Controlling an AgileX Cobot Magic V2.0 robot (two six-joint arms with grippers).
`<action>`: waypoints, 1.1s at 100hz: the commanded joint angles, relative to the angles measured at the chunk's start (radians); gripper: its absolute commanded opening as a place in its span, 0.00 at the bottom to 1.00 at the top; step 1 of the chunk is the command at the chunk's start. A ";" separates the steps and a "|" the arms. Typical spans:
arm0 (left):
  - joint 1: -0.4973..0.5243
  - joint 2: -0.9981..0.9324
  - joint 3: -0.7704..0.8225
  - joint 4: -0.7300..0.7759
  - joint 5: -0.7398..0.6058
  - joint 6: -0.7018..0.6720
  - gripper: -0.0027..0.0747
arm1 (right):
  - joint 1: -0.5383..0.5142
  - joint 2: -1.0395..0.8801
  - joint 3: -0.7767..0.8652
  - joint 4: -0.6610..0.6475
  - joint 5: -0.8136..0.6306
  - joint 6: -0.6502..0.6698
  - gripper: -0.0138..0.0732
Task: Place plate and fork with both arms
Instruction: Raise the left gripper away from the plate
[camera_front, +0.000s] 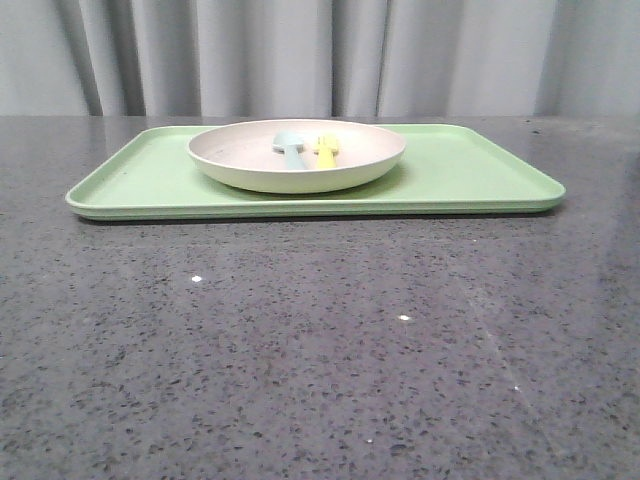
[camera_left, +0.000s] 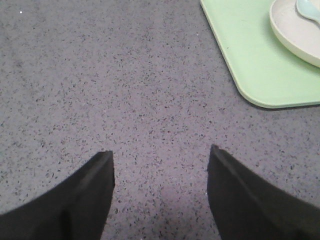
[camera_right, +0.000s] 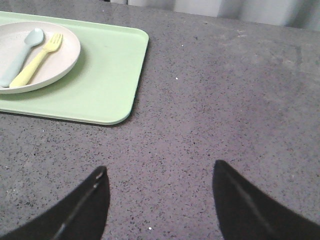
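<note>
Left claw (camera_left: 160, 165), right claw (camera_right: 159, 182): fingers spread wide, holding nothing.

Dark grey speckled stone counter (camera_front: 320, 360), glossy w/ small light glints. Only a flat rect. light-green tray (camera_front: 480, 170) lies directly on it, toward far edge.

Glossy speckled stone table (camera_front: 300, 380); smooth matt plastic tray (camera_front: 470, 170), plate (camera_front: 250, 160).

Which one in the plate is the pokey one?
The small yellow plastic fork has tines; the pale blue-green spoon beside it has a round bowl.
</note>
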 joint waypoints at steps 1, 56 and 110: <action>0.001 -0.012 -0.012 -0.010 -0.060 -0.005 0.56 | -0.007 0.016 -0.033 0.001 -0.075 -0.009 0.69; 0.001 -0.012 -0.010 -0.010 -0.053 -0.005 0.56 | -0.004 0.149 -0.100 0.188 -0.113 -0.009 0.69; 0.001 -0.012 -0.010 -0.010 -0.053 -0.005 0.56 | 0.284 0.715 -0.512 0.201 -0.104 -0.010 0.69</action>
